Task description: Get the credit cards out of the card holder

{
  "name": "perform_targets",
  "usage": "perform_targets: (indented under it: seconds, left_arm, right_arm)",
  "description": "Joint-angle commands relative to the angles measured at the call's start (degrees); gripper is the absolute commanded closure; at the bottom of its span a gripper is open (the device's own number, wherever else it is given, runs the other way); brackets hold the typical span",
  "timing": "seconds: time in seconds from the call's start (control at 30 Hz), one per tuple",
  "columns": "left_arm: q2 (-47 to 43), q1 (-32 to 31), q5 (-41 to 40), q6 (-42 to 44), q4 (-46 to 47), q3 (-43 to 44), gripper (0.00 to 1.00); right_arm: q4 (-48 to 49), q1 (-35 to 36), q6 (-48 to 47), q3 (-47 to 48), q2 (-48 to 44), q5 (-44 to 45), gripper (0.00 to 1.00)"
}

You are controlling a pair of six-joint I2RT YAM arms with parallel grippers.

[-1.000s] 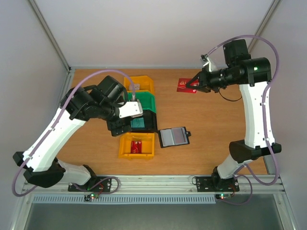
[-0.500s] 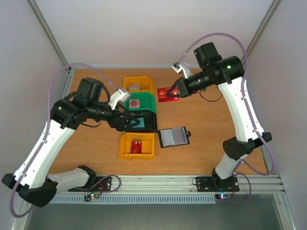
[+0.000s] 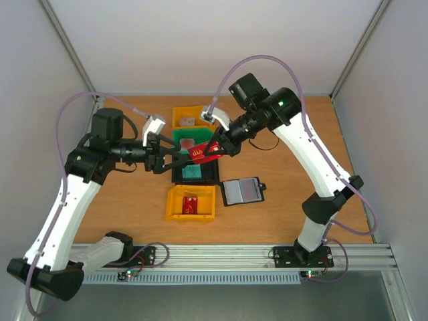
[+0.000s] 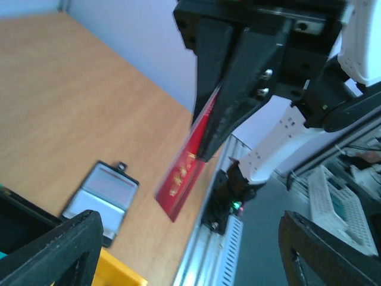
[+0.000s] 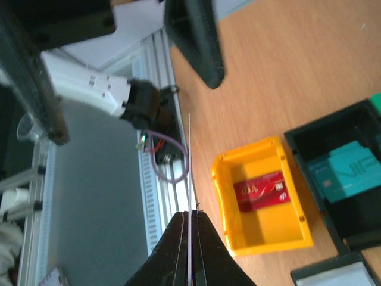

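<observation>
My right gripper (image 3: 215, 147) is shut on a red credit card (image 3: 202, 154), held in the air above the row of bins. In the right wrist view this card (image 5: 190, 167) shows edge on, as a thin line between my closed fingers (image 5: 178, 250). My left gripper (image 3: 175, 158) is open and faces the card from the left. Its fingers (image 4: 59, 250) stand wide apart, and the red card (image 4: 184, 173) hangs ahead of them, untouched. The black card holder (image 3: 242, 191) lies open on the table right of the bins, its grey pockets up.
Bins stand in a row from back to front. A yellow bin (image 3: 194, 118) holds a grey card, a green bin (image 3: 204, 139) a red card, a black bin (image 3: 207, 175) a teal card (image 5: 342, 173). The near yellow bin (image 5: 229, 202) holds a red card (image 5: 265, 190).
The right arm swung left from the back of the table, carrying the red card over the bins. The left gripper rose a little above the bins and turned toward the card, jaws narrowing slightly.
</observation>
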Motion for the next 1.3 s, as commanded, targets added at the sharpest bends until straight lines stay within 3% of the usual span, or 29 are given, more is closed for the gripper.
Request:
perform_targets:
  seconds: [0.0, 0.03, 0.1, 0.2, 0.53, 0.67, 0.8, 1.03, 1.17, 1.27]
  left_arm:
    - [-8.9, 1.6, -3.1, -9.8, 23.7, -6.6, 0.17]
    - [-10.4, 1.6, -4.4, -14.5, 29.6, -8.7, 0.16]
    - [-10.9, 1.5, -5.6, -21.1, 31.8, -8.3, 0.15]
    - [-10.7, 1.6, -6.3, -21.9, 31.7, -6.3, 0.13]
    - [-5.2, 1.7, -16.6, -33.7, 44.4, 4.9, 0.13]
    - [-3.2, 1.7, -20.3, -37.9, 46.2, 8.8, 0.13]
    - [-1.3, 3.0, -23.8, -39.4, 45.9, 11.6, 0.15]
    - [7.5, 3.9, -23.6, -49.1, 54.6, 22.3, 0.21]
    - [7.8, 3.9, -23.5, -48.6, 53.1, 23.6, 0.23]
    - [8.1, 4.0, -23.5, -46.3, 52.4, 25.4, 0.23]
  right_arm:
    - [27.7, -0.1, 20.8, -10.3, -6.8, -2.4, 0.99]
    - [37.0, 0.2, 26.3, -16.3, -9.1, -1.3, 0.99]
    - [54.6, 1.3, 35.8, -24.5, -13.9, 4.8, 0.99]
    - [70.7, 3.3, 43.6, -30.0, -17.3, 15.1, 0.99]
    - [76.7, 7.0, 42.7, -15.3, -11.9, 24.8, 0.99]
    - [74.1, 6.9, 42.3, -10.0, -9.7, 23.0, 0.99]
    - [78.6, 6.9, 43.7, -10.8, -10.0, 23.0, 0.99]
    - [81.6, 6.4, 44.5, -7.2, -9.0, 20.0, 0.99]
    - [85.7, 5.9, 44.5, -5.7, -8.4, 20.4, 0.99]
    - [82.0, 5.3, 43.9, -2.0, -6.8, 17.4, 0.99]
